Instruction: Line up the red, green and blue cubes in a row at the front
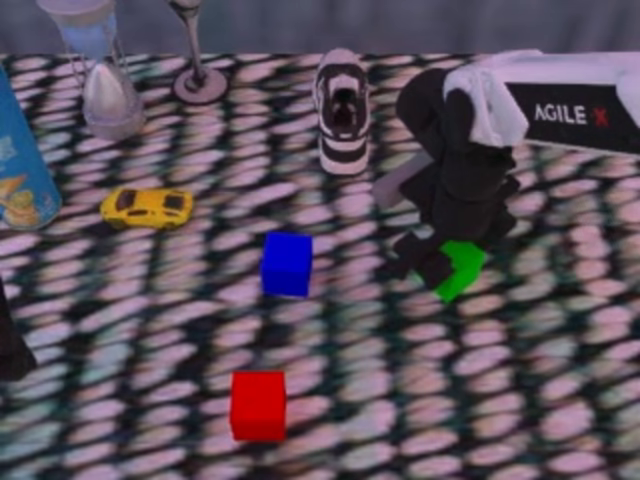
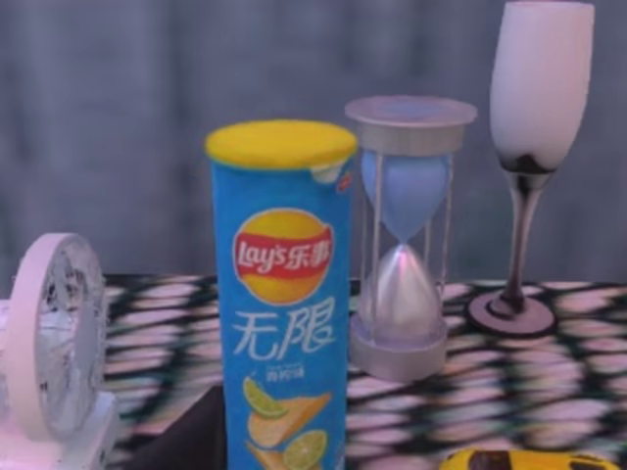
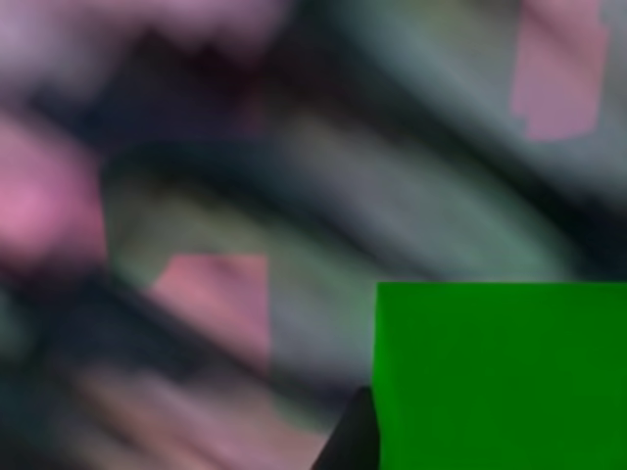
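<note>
The green cube [image 1: 465, 265] lies on the table at the right, turned at an angle. My right gripper [image 1: 437, 262] hangs low right over it and hides its far-left part. In the right wrist view the green cube [image 3: 500, 377] looms large, with a dark piece of the gripper against its edge. The blue cube [image 1: 287, 264] sits near the table's middle. The red cube [image 1: 258, 405] rests alone near the front edge. My left arm [image 1: 8, 345] stays parked at the left edge.
A yellow toy car [image 1: 147, 207] and a blue crisp can [image 1: 20, 170] stand at the left. An hourglass [image 1: 108, 85], a wine glass [image 1: 197, 75] and a black-and-white shoe [image 1: 343, 110] line the back. A white fan [image 2: 54, 352] shows in the left wrist view.
</note>
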You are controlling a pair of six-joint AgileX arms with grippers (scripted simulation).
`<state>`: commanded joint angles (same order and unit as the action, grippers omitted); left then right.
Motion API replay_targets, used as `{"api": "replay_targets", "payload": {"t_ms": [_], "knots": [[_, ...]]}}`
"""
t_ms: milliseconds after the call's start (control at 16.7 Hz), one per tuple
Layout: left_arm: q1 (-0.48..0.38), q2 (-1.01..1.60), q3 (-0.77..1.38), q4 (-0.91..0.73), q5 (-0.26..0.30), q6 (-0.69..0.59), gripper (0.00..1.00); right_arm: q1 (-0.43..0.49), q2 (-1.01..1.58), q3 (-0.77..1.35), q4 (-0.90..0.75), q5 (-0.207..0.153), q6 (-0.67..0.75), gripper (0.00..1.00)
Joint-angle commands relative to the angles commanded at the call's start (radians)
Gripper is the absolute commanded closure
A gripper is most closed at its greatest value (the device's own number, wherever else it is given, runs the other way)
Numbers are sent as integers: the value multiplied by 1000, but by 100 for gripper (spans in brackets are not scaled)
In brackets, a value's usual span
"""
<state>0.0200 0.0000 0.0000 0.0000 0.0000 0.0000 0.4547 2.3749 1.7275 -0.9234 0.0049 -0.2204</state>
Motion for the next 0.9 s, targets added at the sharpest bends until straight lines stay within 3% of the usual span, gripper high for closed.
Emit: {"api": "replay_targets", "payload": {"t_ms": [120, 180, 720, 900], "knots": [[0, 0, 0, 0, 0, 0, 0, 0, 0, 0, 0, 0, 0, 98], [0, 0, 0, 0, 0, 0, 0, 0, 0, 0, 0, 0, 0, 100], [0, 0, 0, 0, 0, 0, 0, -2, -6, 4, -5, 0, 0, 100], [0, 0, 0, 0, 0, 0, 0, 3, -30, 51, -73, 0, -1, 100]]}}
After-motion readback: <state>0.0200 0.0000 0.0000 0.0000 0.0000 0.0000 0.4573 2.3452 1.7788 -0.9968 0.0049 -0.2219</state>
